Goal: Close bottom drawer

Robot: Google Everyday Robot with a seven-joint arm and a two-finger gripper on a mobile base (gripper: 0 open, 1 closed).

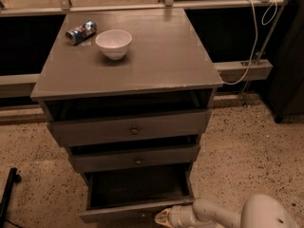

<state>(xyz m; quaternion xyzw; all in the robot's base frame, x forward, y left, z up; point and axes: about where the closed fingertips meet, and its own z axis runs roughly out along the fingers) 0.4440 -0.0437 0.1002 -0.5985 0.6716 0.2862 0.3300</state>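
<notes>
The bottom drawer (137, 186) of the grey-brown cabinet stands pulled out, its dark box open to view and its flat front (133, 212) at the lower edge of the picture. The two drawers above it, with small round knobs, are also slightly out. My gripper (164, 217) sits at the end of the white arm (223, 215), low at the bottom, right at the drawer's front rail near its right half. Only its tip shows.
On the cabinet top (156, 56) stand a white bowl (114, 43) and a lying drink can (80, 32). A white cable (251, 42) hangs at the right by a rail. A black object (8, 194) lies on the speckled floor at the left.
</notes>
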